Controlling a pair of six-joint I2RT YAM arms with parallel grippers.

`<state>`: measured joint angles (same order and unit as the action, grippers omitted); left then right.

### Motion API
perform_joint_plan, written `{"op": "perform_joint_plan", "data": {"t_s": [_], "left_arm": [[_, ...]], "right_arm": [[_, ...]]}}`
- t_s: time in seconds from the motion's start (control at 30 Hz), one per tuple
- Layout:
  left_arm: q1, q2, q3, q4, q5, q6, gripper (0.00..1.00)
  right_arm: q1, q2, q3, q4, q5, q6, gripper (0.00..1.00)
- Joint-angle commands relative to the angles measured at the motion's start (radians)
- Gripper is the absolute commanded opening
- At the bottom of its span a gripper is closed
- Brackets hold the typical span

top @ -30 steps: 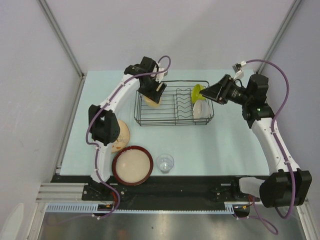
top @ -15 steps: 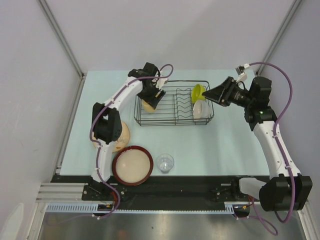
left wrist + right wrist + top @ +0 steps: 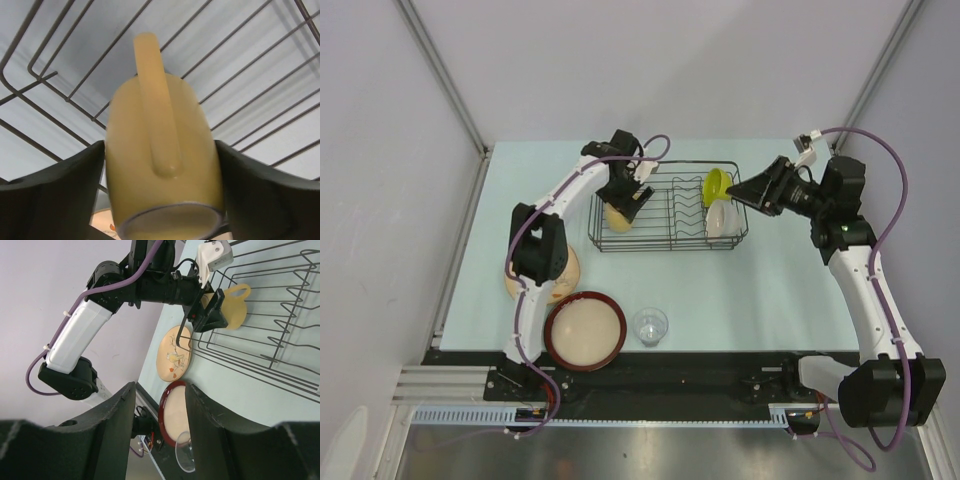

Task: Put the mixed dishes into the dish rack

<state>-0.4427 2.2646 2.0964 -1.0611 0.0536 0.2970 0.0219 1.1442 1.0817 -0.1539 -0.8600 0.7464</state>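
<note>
My left gripper (image 3: 623, 200) is opening around the pale yellow mug (image 3: 617, 219), which rests tilted inside the left end of the black wire dish rack (image 3: 670, 245). In the left wrist view the fingers (image 3: 60, 195) stand open on both sides of the mug (image 3: 162, 150), handle facing the camera. The lime green bowl (image 3: 716, 185) and the small pale saucer (image 3: 722, 220) stand in the rack's right end. My right gripper (image 3: 740, 191) is open and empty just right of the bowl. The floral plate (image 3: 566, 272), red-rimmed dish (image 3: 585, 332) and clear glass (image 3: 650, 326) lie on the table in front.
The right wrist view shows the rack (image 3: 260, 325), the mug (image 3: 235, 307), the floral plate (image 3: 174, 352), the red-rimmed dish (image 3: 172, 412) and the glass (image 3: 186, 455). The left arm (image 3: 535, 250) partly covers the floral plate. Grey walls enclose the pale blue table (image 3: 770, 290).
The left gripper has lowered the mug slightly deeper into the rack's left end, and its elbow has swung right. The right gripper has drawn back a little to the right.
</note>
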Motion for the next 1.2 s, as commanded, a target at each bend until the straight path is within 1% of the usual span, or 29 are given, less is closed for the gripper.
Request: {"op": "perform_joint_plan", "data": {"t_s": [0.0,0.07,0.4,0.53,0.7,0.73,0.87,0.93,1.0,1.03,1.1,1.13,1.17], "left_arm": [[0.002,0.006,0.05,0.049,-0.051,0.016,1.0],[0.002,-0.003,0.06,0.049,-0.083,0.014,1.0],[0.001,-0.08,0.1,0.038,-0.087,0.022,1.0],[-0.007,-0.12,0.1,0.018,-0.084,0.024,1.0],[-0.008,-0.161,0.064,0.012,-0.061,0.01,1.0],[-0.008,-0.174,0.059,0.009,-0.035,0.007,1.0],[-0.008,-0.207,0.077,-0.013,-0.017,-0.006,1.0],[-0.007,-0.224,0.12,-0.037,-0.005,-0.013,1.0],[-0.007,-0.249,0.178,-0.068,0.006,-0.015,1.0],[-0.005,-0.258,0.197,-0.079,0.024,-0.021,1.0],[-0.001,-0.295,0.23,-0.105,0.048,-0.027,1.0],[0.002,-0.307,0.234,-0.109,0.083,-0.035,1.0],[0.007,-0.325,0.231,-0.114,0.101,-0.038,1.0]], "right_arm": [[-0.005,-0.029,-0.009,0.005,-0.002,-0.013,0.49],[-0.002,-0.031,-0.014,0.005,-0.001,-0.012,0.49],[0.007,-0.035,-0.031,-0.01,0.001,-0.034,0.5],[0.018,-0.04,-0.031,-0.07,0.019,-0.085,0.5],[0.027,-0.037,-0.031,-0.108,0.035,-0.114,0.5],[0.029,-0.038,-0.031,-0.113,0.039,-0.117,0.5],[0.041,-0.046,-0.031,-0.139,0.05,-0.149,0.51],[0.078,-0.052,-0.031,-0.179,0.061,-0.185,0.51],[0.133,-0.051,-0.028,-0.235,0.091,-0.28,0.51],[0.227,-0.052,-0.019,-0.319,0.177,-0.316,0.51],[0.355,-0.047,-0.008,-0.409,0.325,-0.424,0.51],[0.506,-0.032,-0.003,-0.483,0.504,-0.447,0.51],[0.565,-0.017,-0.002,-0.516,0.585,-0.459,0.5]]}}
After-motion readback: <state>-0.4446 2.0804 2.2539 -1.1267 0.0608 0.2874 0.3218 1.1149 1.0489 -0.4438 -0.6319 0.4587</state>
